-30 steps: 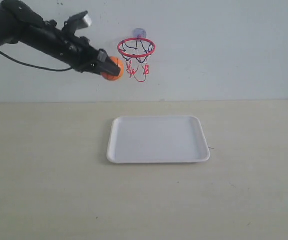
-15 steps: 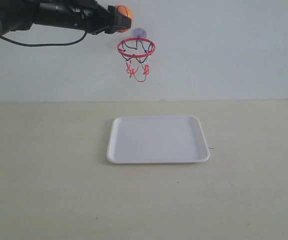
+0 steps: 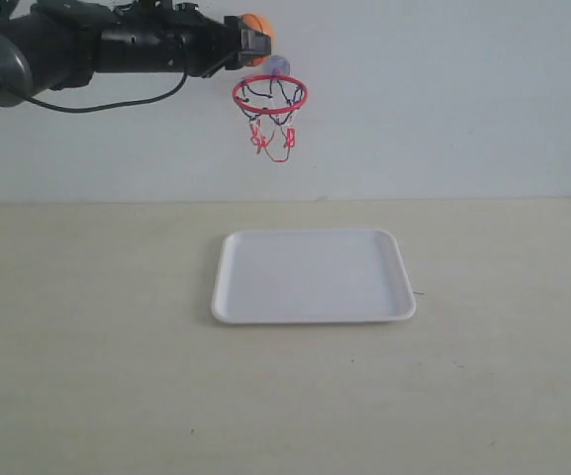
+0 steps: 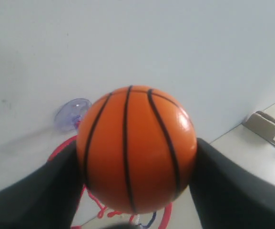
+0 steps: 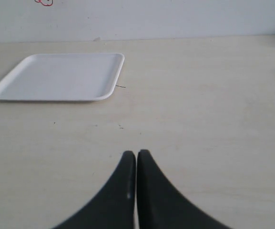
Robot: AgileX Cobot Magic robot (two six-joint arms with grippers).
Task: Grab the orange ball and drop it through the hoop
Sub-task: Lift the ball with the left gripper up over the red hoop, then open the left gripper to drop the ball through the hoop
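Observation:
The orange ball (image 3: 256, 27) with black seam lines is held high against the wall, just above and left of the hoop (image 3: 269, 94). My left gripper (image 3: 248, 38) is shut on it. The left wrist view is filled by the ball (image 4: 136, 148) between the two black fingers (image 4: 42, 191), with the hoop's red ring (image 4: 56, 148), net and clear suction cup (image 4: 72, 113) behind and below it. My right gripper (image 5: 136, 155) is shut and empty, low over the table; it is out of the exterior view.
A white tray (image 3: 313, 276) lies on the beige table below the hoop, also seen as the tray (image 5: 58, 76) in the right wrist view. A pale wall stands behind. A small beige bracket (image 4: 266, 126) sits at the table's far edge.
The left arm rose from beside the net to above rim height, carrying the ball, then shifted slightly right toward the hoop. The right gripper has stayed shut and still.

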